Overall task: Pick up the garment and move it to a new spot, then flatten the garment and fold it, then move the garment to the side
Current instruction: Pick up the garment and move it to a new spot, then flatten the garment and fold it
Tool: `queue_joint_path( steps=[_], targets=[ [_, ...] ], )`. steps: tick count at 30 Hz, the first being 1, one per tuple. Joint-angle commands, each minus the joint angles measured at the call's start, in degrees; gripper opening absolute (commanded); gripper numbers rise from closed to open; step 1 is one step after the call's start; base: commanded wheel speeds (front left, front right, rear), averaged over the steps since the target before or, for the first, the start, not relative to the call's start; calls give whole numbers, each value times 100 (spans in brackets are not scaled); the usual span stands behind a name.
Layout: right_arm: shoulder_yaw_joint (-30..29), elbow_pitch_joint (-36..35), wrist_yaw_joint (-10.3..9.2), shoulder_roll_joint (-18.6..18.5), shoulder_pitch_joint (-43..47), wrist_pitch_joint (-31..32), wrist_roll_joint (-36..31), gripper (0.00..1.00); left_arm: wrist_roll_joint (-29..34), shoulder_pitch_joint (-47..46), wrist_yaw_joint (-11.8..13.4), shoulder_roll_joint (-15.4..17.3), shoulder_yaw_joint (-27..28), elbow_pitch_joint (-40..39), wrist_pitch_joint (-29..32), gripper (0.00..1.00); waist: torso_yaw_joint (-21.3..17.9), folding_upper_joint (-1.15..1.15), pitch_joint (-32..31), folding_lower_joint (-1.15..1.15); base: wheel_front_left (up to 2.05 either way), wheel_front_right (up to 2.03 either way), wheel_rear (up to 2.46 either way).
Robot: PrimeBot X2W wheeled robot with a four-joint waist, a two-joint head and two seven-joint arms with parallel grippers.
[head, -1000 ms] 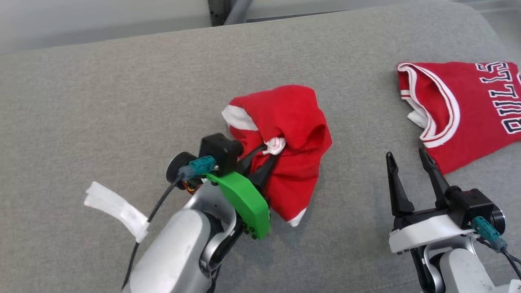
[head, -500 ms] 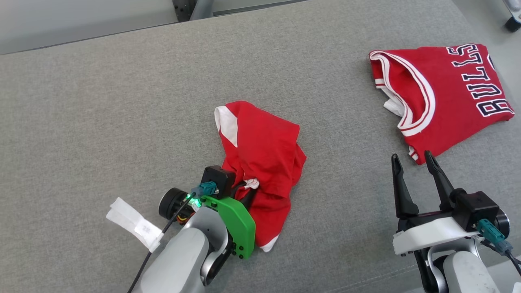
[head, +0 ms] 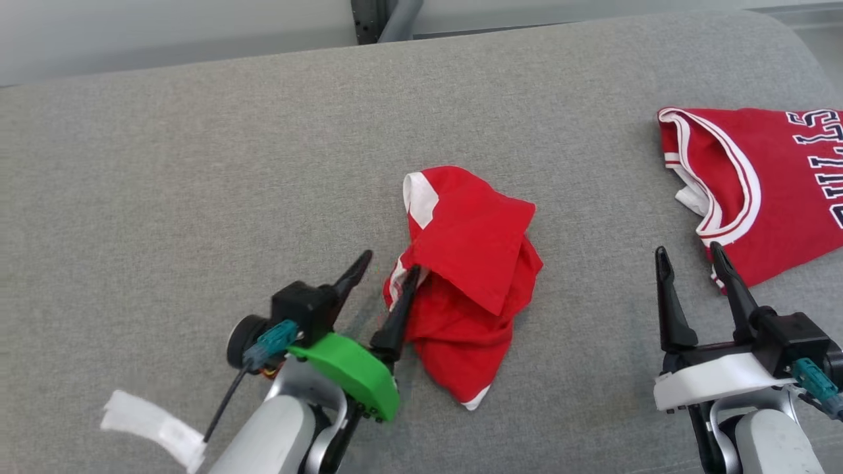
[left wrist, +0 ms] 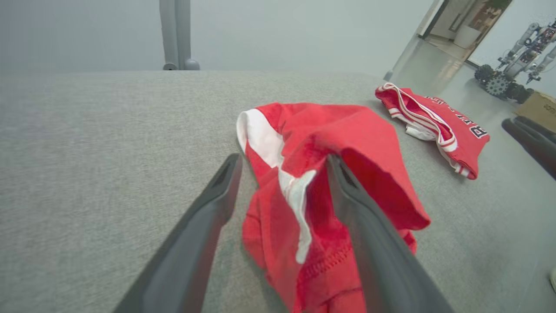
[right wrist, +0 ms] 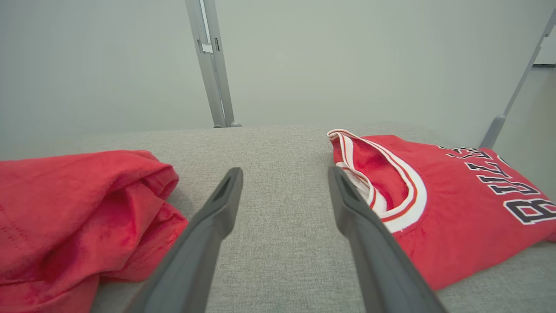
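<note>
A crumpled red garment [head: 471,263] with white trim lies in a heap in the middle of the grey padded surface [head: 197,164]. My left gripper [head: 390,261] is open at its near left edge. In the left wrist view one finger [left wrist: 369,234] rests against the garment [left wrist: 347,139], and a fold with a white band sits between the two fingers of the gripper [left wrist: 283,158]. My right gripper [head: 687,249] stands open over bare surface to the right. In the right wrist view the right gripper [right wrist: 284,171] has the garment [right wrist: 78,208] on its left.
A folded red Bulls jersey [head: 770,191] lies at the far right, just beyond the right fingertips, and shows too in the wrist views [left wrist: 434,126] [right wrist: 456,204]. A white tag [head: 155,428] hangs on the left arm's cable. Another robot [left wrist: 512,74] stands on the floor far off.
My left gripper has opened and let go of the garment, which now lies slumped on the surface. The head camera shifted between frames. The right gripper stayed open.
</note>
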Motion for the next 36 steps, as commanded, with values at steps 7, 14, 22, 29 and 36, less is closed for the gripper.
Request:
queue_joint_path(
  steps=[7, 14, 22, 29, 36],
  targets=[
    [-437, -150, -9, -19, 335, -16, -114, 100, -13, 1164, 742, 628, 723, -1105, -609, 100, 546, 63, -473, 0, 0, 0, 0],
    [-744, -190, -9, -19, 715, -17, -128, 100, -153, 1946, 839, 788, 1249, -984, -1237, 100, 878, 63, -856, 0, 0, 0, 0],
    [-769, -7, -9, -35, 1042, -16, -198, 100, 309, 2439, 407, 650, 1893, -629, -1323, 100, 1036, 63, -1164, 0, 0, 0, 0],
    [-614, 139, -9, -116, 1117, -17, -170, 100, 862, 2735, -23, 261, 2695, -564, -1321, 100, 1083, 63, -1260, 0, 0, 0, 0],
    [-541, 207, -9, -85, 1150, -16, -124, 100, 1259, 2701, -418, -38, 3142, -566, -1322, 100, 1097, 63, -1312, 0, 0, 0, 0]
  ],
)
